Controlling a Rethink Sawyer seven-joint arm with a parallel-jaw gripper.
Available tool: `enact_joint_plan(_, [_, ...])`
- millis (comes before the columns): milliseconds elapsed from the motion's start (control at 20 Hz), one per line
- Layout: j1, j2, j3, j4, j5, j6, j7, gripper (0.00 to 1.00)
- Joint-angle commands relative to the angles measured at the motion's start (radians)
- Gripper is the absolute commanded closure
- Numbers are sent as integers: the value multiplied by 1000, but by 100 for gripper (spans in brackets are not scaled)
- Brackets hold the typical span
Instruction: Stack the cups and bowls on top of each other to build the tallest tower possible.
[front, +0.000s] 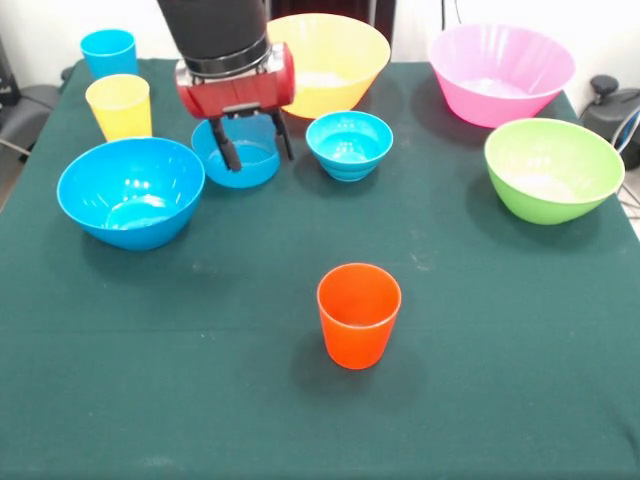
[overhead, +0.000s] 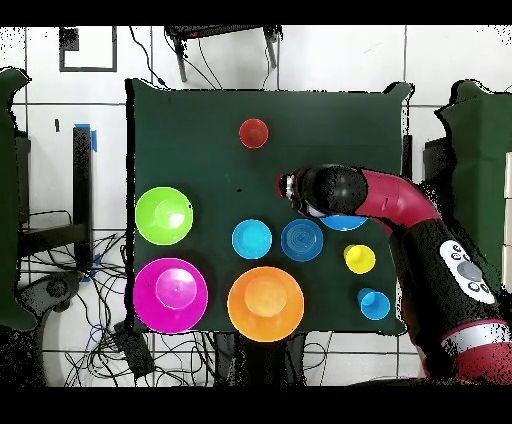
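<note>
My gripper (front: 256, 150) is open and empty. It hangs over bare cloth, on the orange-red cup's side of a small blue bowl (front: 243, 165). A ridged small blue bowl (front: 349, 143) stands just right of it. A medium blue bowl (front: 130, 190) is at the left, with a yellow cup (front: 119, 105) and a sky-blue cup (front: 108, 52) behind it. The orange-red cup (front: 358, 315) stands alone near the front. The yellow-orange bowl (front: 330, 62), pink bowl (front: 500, 72) and green bowl (front: 553, 168) all stand apart. No stack shows.
In the overhead view my arm (overhead: 400, 205) reaches in from the right and covers most of the medium blue bowl (overhead: 345, 223). The gripper (overhead: 286, 186) sits between the orange-red cup (overhead: 253, 132) and the small blue bowl (overhead: 302, 239).
</note>
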Motion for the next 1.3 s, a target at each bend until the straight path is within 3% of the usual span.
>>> enact_joint_plan(50, [22,-45,-8,90,-80,43,-74,0])
enact_joint_plan(500, [-8,41,-11,33,-101,6,-102,0])
enact_joint_plan(750, [8,110,-30,-19,-87,-1,-63,0])
enact_joint_plan(1300, [-38,133,-6,-77,-83,58,-141,0])
